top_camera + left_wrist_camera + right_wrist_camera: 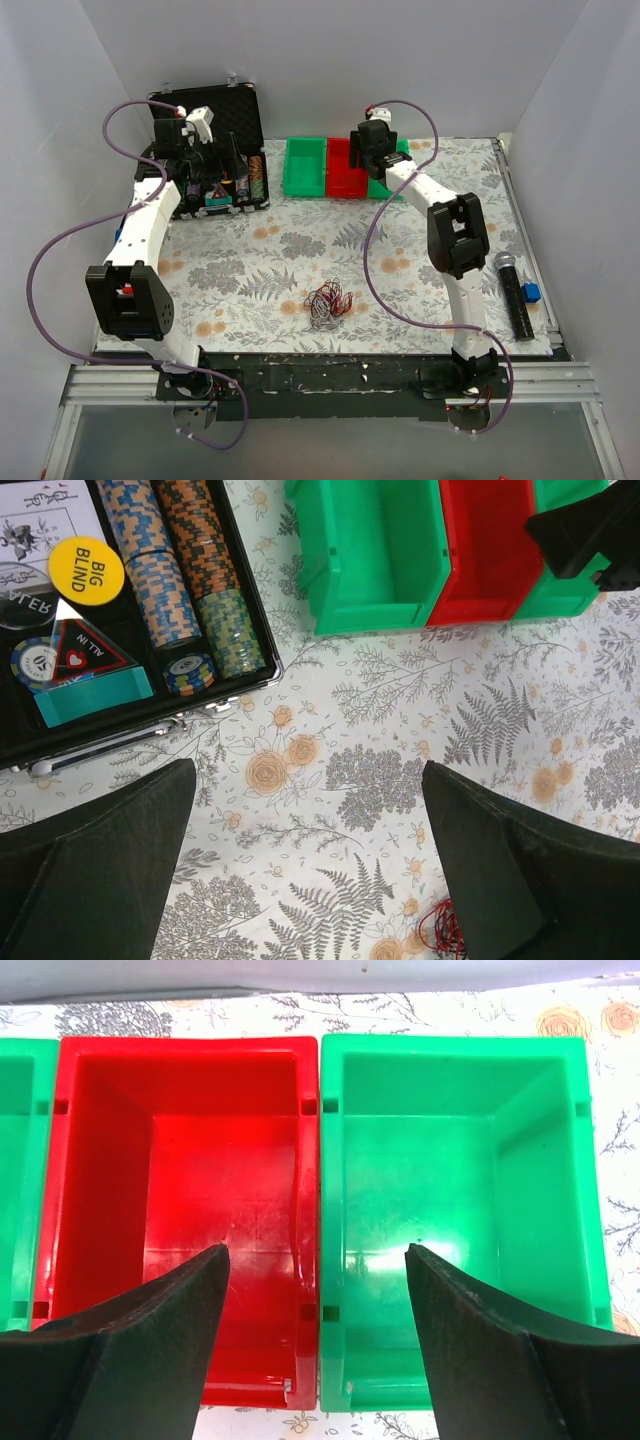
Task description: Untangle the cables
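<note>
**Both tools spread wide, cable tangle lying alone up front**

A floral-patterned surface [400, 250] carries everything. At its far left sits an open black case [240, 110] with stacked poker chips [165, 590] inside. Beside it, along the far edge, three bins stand in a row: a left green bin [304, 166], a red bin [180, 1190] and a right green bin [450, 1190], walls touching.

The left tool [305, 780] hangs with its fingers wide apart, holding nothing, above bare surface between case and bins. The right tool [315, 1255] is open less widely and empty, above the seam between the red bin and the right green bin.

A black microphone [514, 290] lies near the right edge. The cables [328, 303], a small red, white and black tangle, rest near the front edge between the two arm bases, well apart from both tools. A blue block [531, 293] sits just beside the microphone.
</note>
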`<state>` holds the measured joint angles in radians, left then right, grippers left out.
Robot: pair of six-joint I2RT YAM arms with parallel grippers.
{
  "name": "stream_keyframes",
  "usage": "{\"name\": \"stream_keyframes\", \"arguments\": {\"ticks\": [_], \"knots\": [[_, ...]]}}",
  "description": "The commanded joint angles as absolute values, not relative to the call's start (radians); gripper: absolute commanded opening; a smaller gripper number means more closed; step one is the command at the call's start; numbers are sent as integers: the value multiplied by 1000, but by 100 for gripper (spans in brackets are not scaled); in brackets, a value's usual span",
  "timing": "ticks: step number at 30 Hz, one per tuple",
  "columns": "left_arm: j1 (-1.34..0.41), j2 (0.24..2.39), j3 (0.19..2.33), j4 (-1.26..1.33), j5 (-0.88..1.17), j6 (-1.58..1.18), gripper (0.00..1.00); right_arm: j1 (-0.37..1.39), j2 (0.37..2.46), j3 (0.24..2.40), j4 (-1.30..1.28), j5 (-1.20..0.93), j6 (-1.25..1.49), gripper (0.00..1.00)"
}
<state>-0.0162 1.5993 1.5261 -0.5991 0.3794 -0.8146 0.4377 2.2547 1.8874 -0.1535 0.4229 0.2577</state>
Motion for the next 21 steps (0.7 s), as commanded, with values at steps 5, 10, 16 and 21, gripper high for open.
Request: {"name": "stream_keyframes", "arguments": {"ticks": [5,10,16,21], "knots": [[-12,1608,1520,-594,407,-813,98,428,2295,1931,-112,370,267,66],[-14,1592,1525,-580,416,-821,98,428,2313,1931,-152,362,304,59],[-14,1583,1523,-584,419,-824,98,439,2267,1855,-155,353,327,36],[-12,1554,1505,-578,414,-822,98,462,2203,1751,-149,370,330,18]]}}
